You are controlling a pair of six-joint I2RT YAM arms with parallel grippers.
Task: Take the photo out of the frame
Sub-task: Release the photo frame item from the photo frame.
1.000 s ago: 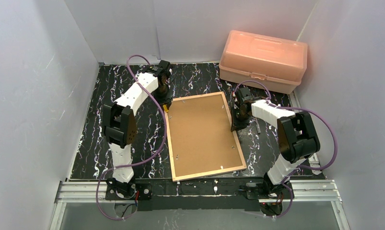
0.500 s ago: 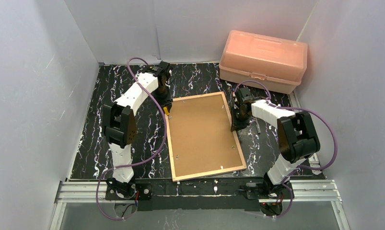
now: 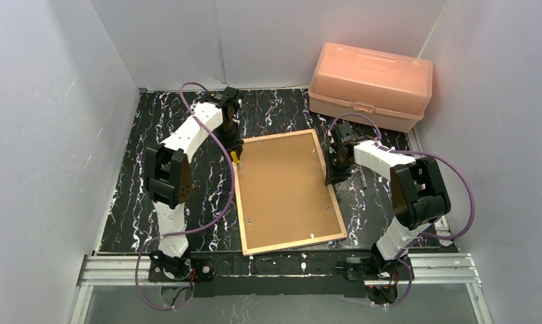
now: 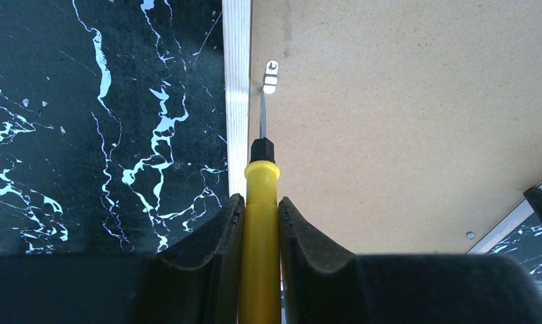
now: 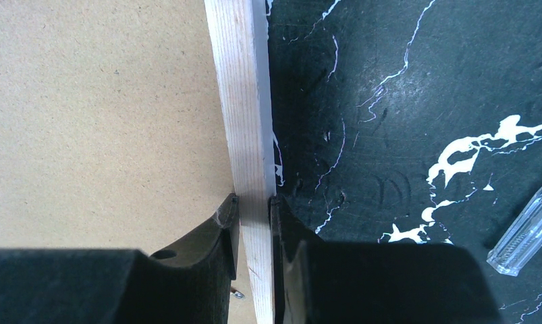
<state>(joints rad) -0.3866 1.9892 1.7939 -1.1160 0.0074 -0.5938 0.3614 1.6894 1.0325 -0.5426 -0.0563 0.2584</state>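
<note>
The frame [image 3: 295,244] lies face down on the table, its brown backing board [image 3: 285,189] facing up. The photo is hidden beneath the board. My left gripper [image 3: 235,155] [image 4: 260,201] is shut on a yellow-handled screwdriver [image 4: 260,223]. The screwdriver's thin blade reaches a small metal tab [image 4: 271,75] on the board, beside the frame's left edge [image 4: 237,88]. My right gripper [image 3: 329,179] [image 5: 254,201] is shut on the frame's right wooden edge [image 5: 237,101], one finger over the backing board [image 5: 99,121], the other outside the frame.
A pink plastic box [image 3: 370,84] stands at the back right. A clear plastic piece [image 5: 528,236] lies on the black marbled table [image 3: 133,202] just right of the frame. White walls close in on three sides.
The left gripper and its screwdriver have crept slightly nearer along the frame's left edge. The right arm and the frame have not moved.
</note>
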